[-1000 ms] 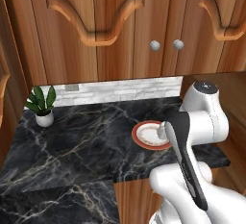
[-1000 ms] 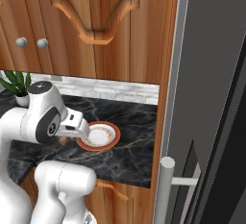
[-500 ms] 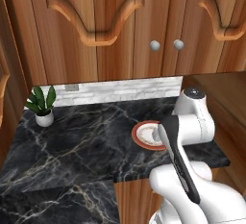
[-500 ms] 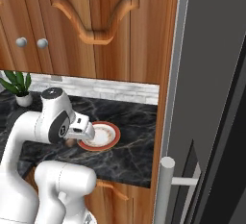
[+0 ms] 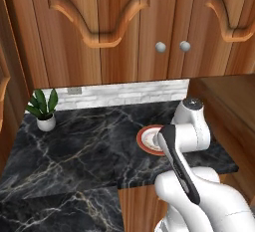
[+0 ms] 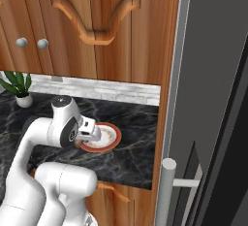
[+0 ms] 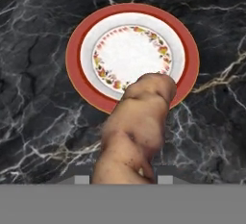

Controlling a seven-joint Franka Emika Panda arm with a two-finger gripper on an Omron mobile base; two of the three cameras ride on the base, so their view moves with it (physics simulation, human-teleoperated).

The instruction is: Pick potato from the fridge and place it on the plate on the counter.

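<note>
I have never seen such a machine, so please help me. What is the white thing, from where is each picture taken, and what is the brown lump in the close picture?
The white thing is a robot arm in a simulated kitchen. Two pictures come from cameras behind the arm, one on its left, one on its right. The third comes from a camera on its hand, looking down along the gripper.

On the black marble counter lie a small plate with a red rim and, far off, a potted plant. The grey fridge stands at the right.

The brown lump is a potato. The gripper is shut on it and holds it above the plate.
</note>
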